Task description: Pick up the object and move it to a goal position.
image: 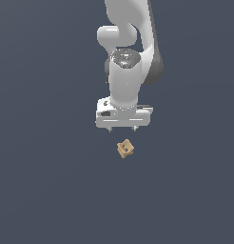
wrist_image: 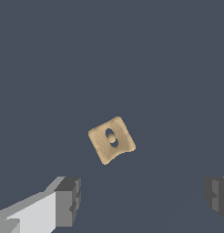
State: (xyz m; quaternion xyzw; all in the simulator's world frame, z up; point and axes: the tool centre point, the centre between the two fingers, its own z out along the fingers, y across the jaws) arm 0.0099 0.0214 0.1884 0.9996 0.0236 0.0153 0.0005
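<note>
The object [image: 124,148] is a small tan blocky piece with a dark hole in its face, lying on the dark grey floor. In the wrist view the object [wrist_image: 111,139] sits tilted, apart from both fingers. My white gripper [image: 122,129] hangs just above and slightly behind it, pointing down. Its two dark fingertips [wrist_image: 68,200] stand wide apart with nothing between them, so the gripper [wrist_image: 143,200] is open.
The white arm [image: 128,43] rises behind the gripper towards the top of the exterior view. Plain dark grey ground [image: 52,190] surrounds the object on all sides.
</note>
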